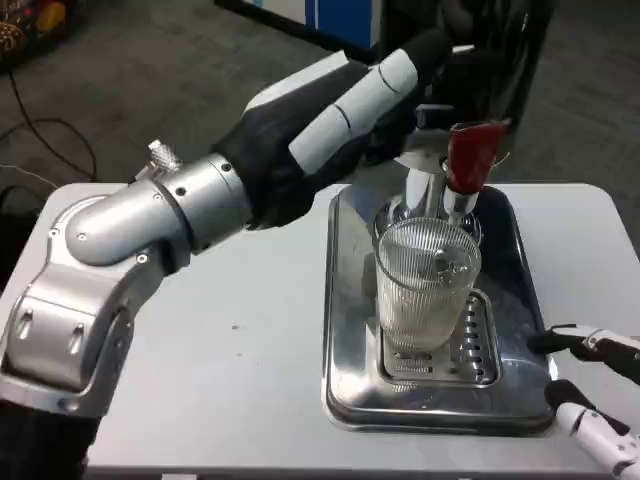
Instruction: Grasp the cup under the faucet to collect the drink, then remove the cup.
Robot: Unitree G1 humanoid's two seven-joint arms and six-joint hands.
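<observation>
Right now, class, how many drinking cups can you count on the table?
1. The clear ribbed cup stands on the grate of the metal tray, just below the red-handled faucet. The left hand covers the area behind the faucet, so something could be hidden there.

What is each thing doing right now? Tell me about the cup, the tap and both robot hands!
cup: upright on the tray grate, under the faucet, nobody holding it.
faucet: red handle on top, no stream visible.
tray: flat on the table.
left hand: raised, reaching toward the faucet handle.
right hand: low by the tray's edge, fingers apart, holding nothing.
</observation>
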